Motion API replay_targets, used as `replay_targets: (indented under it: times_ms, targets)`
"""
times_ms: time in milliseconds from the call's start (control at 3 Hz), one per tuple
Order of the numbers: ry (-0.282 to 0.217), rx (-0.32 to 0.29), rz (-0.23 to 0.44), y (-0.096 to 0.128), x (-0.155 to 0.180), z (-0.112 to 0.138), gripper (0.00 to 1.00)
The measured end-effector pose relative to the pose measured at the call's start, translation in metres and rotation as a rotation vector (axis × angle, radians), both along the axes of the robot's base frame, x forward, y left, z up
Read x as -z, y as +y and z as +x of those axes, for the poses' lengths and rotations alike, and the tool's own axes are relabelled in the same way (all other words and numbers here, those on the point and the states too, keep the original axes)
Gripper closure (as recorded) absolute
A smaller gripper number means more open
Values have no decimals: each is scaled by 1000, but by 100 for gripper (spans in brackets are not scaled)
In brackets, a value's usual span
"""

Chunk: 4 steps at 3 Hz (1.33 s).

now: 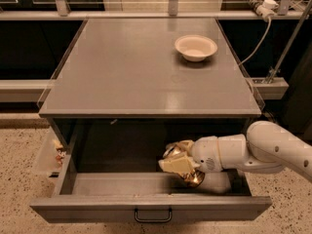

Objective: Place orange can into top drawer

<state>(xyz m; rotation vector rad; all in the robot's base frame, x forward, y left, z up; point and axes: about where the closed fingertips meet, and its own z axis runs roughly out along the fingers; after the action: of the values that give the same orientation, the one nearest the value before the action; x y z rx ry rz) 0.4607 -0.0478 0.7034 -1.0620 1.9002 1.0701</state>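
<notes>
The top drawer point(146, 211) is pulled open at the bottom of the view, its front panel with a small dark handle point(152, 215) facing me. My gripper point(176, 159) reaches in from the right on a white arm and is inside the drawer, low over its floor. It is shut on the orange can point(191, 176), whose golden-brown body and shiny end show just below the cream fingers point(171, 165). The can is tilted and partly hidden by the fingers.
A pale cream bowl point(195, 47) stands on the grey cabinet top point(146, 72) at the back right. A clear side bin point(50, 156) with small items hangs on the cabinet's left. A cable and metal rails run along the right.
</notes>
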Motion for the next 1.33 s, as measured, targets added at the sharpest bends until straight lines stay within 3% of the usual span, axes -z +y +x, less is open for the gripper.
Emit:
replay_targets:
  times_ms: [333,667,1333]
  targets:
    - [26,21,-5,0,23,13,100]
    - [27,21,-5,0,24,13,82]
    - [27,21,-5,0,24,13,36]
